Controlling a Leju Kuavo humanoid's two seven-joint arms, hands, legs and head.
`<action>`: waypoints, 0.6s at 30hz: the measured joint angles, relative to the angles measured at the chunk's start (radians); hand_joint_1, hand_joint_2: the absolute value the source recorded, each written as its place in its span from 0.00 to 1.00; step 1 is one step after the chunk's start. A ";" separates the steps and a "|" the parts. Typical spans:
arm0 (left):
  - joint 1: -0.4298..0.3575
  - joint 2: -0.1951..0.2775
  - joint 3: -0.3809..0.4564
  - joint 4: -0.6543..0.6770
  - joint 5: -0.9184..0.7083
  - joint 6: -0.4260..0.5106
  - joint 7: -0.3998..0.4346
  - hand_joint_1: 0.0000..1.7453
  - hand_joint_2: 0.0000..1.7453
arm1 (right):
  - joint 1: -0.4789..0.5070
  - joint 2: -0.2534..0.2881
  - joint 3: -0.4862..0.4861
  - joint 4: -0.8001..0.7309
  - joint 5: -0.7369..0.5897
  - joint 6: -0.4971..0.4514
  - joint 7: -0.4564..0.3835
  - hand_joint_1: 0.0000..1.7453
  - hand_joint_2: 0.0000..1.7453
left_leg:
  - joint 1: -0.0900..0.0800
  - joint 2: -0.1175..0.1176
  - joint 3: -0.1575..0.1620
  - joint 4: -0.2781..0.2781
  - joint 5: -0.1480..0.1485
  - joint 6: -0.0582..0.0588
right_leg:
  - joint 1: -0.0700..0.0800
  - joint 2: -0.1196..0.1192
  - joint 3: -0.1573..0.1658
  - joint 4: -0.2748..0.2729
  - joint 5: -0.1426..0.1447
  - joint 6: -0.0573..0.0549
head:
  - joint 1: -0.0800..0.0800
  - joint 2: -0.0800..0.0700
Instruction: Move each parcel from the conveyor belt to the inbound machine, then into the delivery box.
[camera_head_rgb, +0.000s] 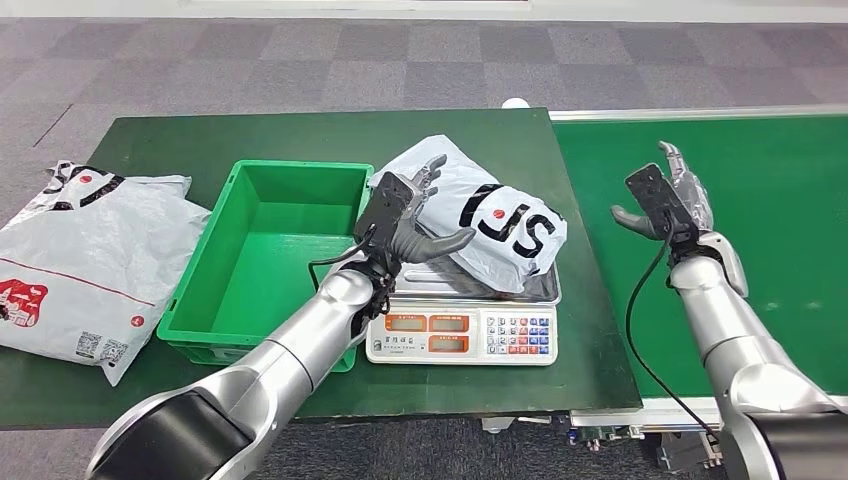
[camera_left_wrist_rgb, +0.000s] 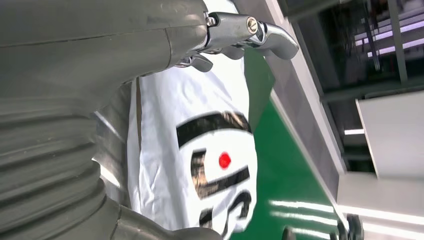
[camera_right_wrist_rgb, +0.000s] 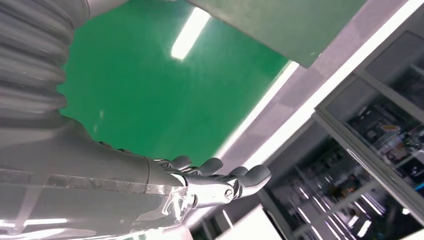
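A white parcel (camera_head_rgb: 490, 225) with black lettering and a red dot lies on the steel pan of the weighing scale (camera_head_rgb: 465, 335). My left hand (camera_head_rgb: 420, 215) is at the parcel's left side, fingers spread over its edge and thumb pointing at it, with nothing gripped. The left wrist view shows the same parcel (camera_left_wrist_rgb: 200, 165) beyond the fingers (camera_left_wrist_rgb: 250, 32). Over the bare green conveyor belt (camera_head_rgb: 780, 220) my right hand (camera_head_rgb: 675, 195) is raised, open and holding nothing. The right wrist view shows that hand (camera_right_wrist_rgb: 200, 185) above the belt (camera_right_wrist_rgb: 150, 90).
A green delivery box (camera_head_rgb: 270, 250) with nothing in it stands just left of the scale on the dark green table (camera_head_rgb: 200, 135). Two large white parcels (camera_head_rgb: 90, 260) lie at the table's left end, overhanging it. Grey carpet floor lies beyond.
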 joint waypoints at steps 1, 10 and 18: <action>0.000 0.002 0.003 0.000 -0.003 0.015 0.000 0.00 1.00 | -0.002 0.004 0.015 -0.004 0.018 -0.013 0.012 0.00 1.00 | 0.000 0.000 0.000 0.000 0.000 0.000 | 0.000 0.000 0.000 0.000 0.000 0.000 | 0.000 0.000; -0.001 0.034 0.030 0.000 -0.042 0.093 0.006 0.00 1.00 | -0.044 0.113 0.118 -0.002 0.063 -0.010 0.076 0.00 1.00 | 0.001 0.001 0.000 -0.001 0.001 -0.002 | 0.001 0.001 -0.001 0.000 0.000 0.000 | 0.000 0.000; -0.004 0.054 0.060 0.000 -0.050 0.118 0.017 0.00 1.00 | -0.074 0.197 0.160 0.022 0.075 0.008 0.087 0.00 1.00 | 0.002 0.000 0.000 -0.001 0.001 -0.002 | 0.001 0.000 -0.001 0.000 0.000 0.000 | 0.000 0.000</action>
